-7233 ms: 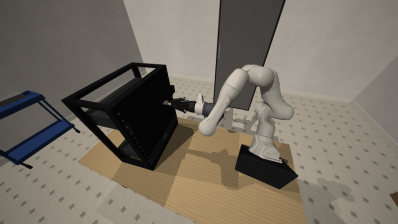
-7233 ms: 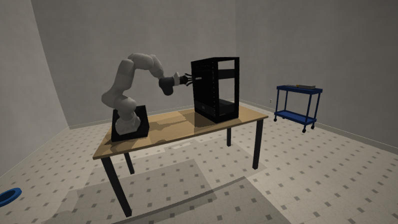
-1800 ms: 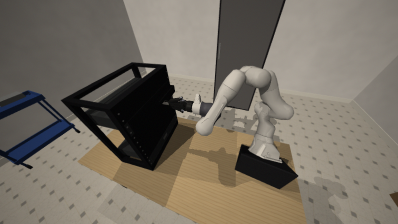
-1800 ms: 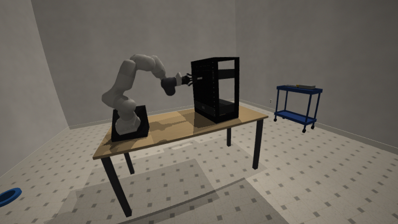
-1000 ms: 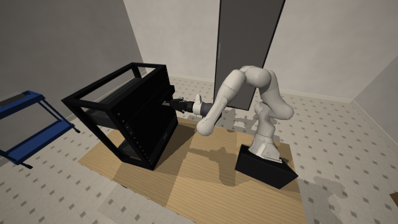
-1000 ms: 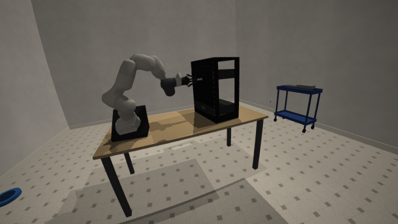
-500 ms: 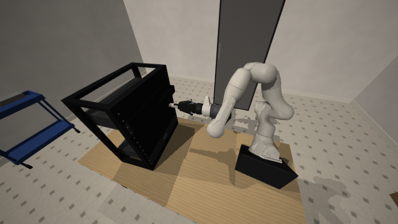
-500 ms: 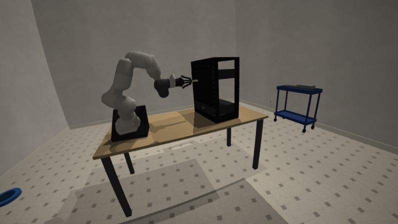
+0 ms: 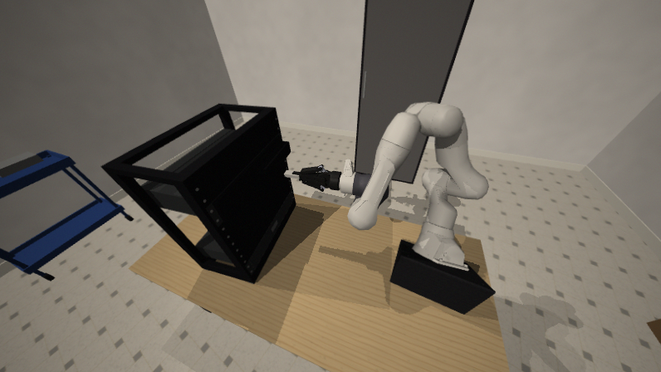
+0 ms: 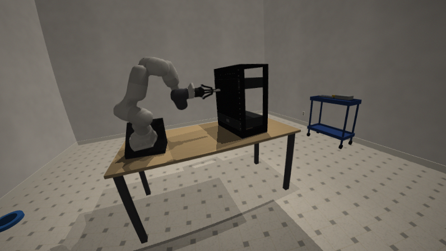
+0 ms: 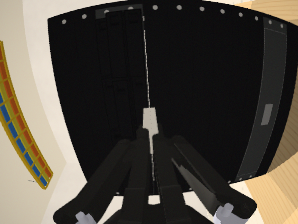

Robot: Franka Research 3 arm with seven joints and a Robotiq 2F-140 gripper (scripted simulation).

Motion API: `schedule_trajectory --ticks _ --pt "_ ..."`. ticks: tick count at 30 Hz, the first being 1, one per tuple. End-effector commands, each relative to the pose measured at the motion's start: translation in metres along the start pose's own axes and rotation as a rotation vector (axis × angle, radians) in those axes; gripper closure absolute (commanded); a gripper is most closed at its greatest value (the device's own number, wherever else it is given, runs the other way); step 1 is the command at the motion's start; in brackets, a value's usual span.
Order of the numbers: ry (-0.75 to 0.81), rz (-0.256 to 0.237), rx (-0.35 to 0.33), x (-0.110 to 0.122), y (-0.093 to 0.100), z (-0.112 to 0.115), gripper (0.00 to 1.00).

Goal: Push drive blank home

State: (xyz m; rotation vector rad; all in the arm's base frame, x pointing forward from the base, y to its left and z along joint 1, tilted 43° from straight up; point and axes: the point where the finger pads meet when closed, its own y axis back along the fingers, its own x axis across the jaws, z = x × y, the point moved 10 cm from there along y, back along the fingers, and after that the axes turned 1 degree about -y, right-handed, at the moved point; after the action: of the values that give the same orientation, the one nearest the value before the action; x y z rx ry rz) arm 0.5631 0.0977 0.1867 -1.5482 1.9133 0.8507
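Jaws clenched on nothing, tips level at the rack (image 10: 265,93) front.
Your chassis blanks inside read too dark to separate.

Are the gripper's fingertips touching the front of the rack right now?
Apart. The top view shows the shut gripper tips overlapping the rack front; the exterior view shows a slight gap.

A narrow open gap separates the shut tool (image 9: 289,174) from the rack (image 9: 193,178) front.

place: server/lab room | signs: equipment rack (image 10: 265,93) on table (image 10: 199,146), blue cart (image 10: 334,100) (tiled floor)
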Motion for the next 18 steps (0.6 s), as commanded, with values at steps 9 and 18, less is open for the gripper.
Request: schedule_trajectory --ticks 9,18 --pt "-0.008 -0.006 0.002 -0.005 0.032 0.001 1.00" --pt "-0.008 -0.006 0.002 -0.010 0.078 0.002 1.00"
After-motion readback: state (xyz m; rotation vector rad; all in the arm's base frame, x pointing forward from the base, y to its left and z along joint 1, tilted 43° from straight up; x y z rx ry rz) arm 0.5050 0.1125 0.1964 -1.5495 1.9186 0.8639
